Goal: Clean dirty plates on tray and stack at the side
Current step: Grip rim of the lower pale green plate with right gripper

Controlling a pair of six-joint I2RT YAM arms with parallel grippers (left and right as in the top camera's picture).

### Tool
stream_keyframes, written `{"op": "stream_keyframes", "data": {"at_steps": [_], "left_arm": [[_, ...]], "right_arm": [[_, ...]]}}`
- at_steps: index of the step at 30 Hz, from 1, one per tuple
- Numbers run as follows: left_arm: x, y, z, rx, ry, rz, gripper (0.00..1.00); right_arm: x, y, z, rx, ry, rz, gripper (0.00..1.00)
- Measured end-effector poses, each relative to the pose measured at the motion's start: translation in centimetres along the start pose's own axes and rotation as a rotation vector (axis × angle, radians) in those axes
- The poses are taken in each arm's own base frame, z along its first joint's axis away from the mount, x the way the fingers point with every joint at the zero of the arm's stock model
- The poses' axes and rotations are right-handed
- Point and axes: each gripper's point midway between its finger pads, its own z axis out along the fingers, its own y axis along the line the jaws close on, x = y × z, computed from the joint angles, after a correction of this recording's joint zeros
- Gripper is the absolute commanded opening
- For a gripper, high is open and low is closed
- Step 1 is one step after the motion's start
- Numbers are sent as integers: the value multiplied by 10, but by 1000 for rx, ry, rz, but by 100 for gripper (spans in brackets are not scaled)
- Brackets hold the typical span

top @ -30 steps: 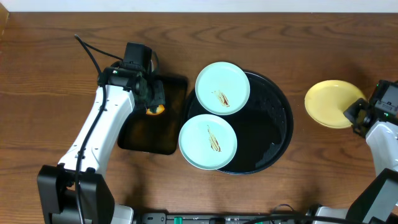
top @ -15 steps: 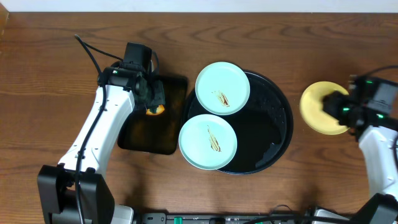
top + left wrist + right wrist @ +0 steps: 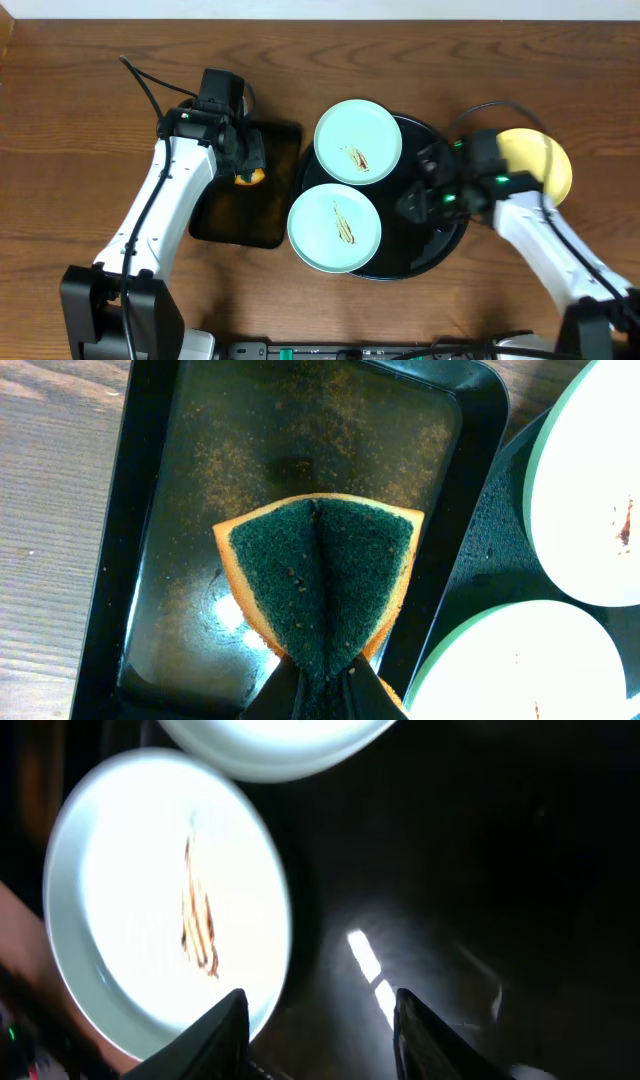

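- The back green plate [image 3: 358,140] and the front green plate [image 3: 334,227] sit on the left side of the round tray [image 3: 410,255], each with a brown smear at its centre. The yellow plate [image 3: 555,168] lies off the tray on the table [image 3: 80,80], to the right.
- The right gripper [image 3: 318,1020] hovers over the bare black part of the tray. Its fingers are about half open with nothing between them, and a smeared plate [image 3: 170,910] is just ahead.
- The left gripper [image 3: 320,685] pinches a folded sponge [image 3: 320,570] above the small tray [image 3: 150,510], scrubbing side out.
- These plates look stiff, light and glossy. I'd call them slippery and likely to chip if dropped. The raised rim is the place to grip, with one finger under and one over.
- Overhead, the right arm [image 3: 540,235] is blurred and covers part of the yellow plate, so I can't tell whether it is clean. In the right wrist view the smeared plate's near edge is slightly covered by a finger, and I can't say which green plate it is.
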Motion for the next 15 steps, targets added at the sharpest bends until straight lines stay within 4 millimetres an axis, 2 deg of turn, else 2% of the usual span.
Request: {"op": "stream_keyframes", "data": {"at_steps": [3, 7, 11, 15], "left_arm": [[0, 0, 0, 0, 0, 0, 8], [0, 0, 0, 0, 0, 0, 9], [0, 0, 0, 0, 0, 0, 9], [0, 0, 0, 0, 0, 0, 8]], "right_arm": [[13, 8, 22, -7, 71, -25, 38], [21, 10, 44, -6, 122, -19, 35], [26, 7, 60, 0, 156, 4, 19], [26, 7, 65, -1, 159, 20, 4]]}}
